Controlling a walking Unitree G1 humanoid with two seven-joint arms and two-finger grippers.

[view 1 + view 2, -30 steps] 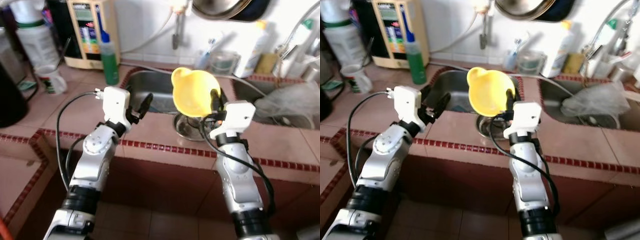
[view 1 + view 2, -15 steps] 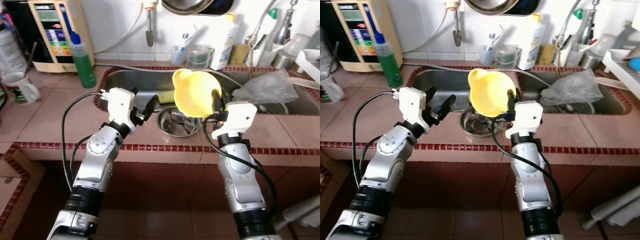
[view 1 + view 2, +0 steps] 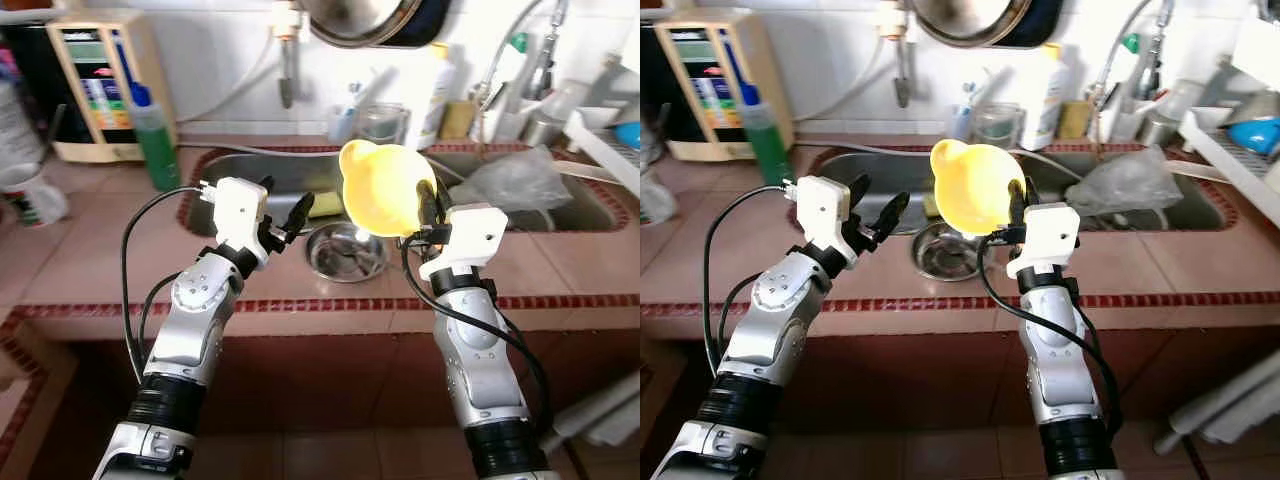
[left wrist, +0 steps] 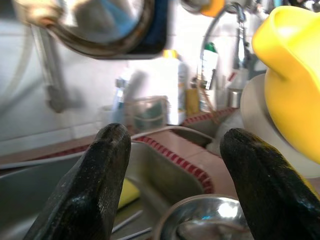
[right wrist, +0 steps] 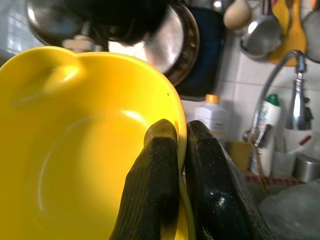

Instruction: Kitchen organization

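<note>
**Left eye view: yellow bowl held up over the sink edge**

Left eye view shows you the tiled desk (image 3: 90, 260) running across the frame, its red-trimmed front edge just ahead of both forearms. The steel sink (image 3: 300, 180) is sunk into it, and the back rim is crowded with bottles, cups and a tap, so free room lies over the basin and on the bare tiles to your left. A water dispenser (image 3: 100, 85) and a green bottle (image 3: 155, 135) stand at the far left of the back wall; a crumpled plastic bag (image 3: 515, 180) lies in the right part of the sink.

Your right arm is raised, forearm upright, and the right pincer (image 5: 181, 150) is pinched on the rim of the yellow bowl (image 3: 385, 188), one finger inside and one outside. The bowl is tilted, its hollow facing you, held in the air above the sink's near edge. Your left arm reaches forward, the left pincer (image 4: 175, 150) spread wide and holding nothing, over the near-left part of the basin.

A small steel bowl (image 3: 347, 250) sits on the tiled desk at the sink's near edge, just below the yellow bowl. A pan (image 3: 360, 18) hanging on the wall is cut off by the top edge. The items along the back rim are blurred.
</note>
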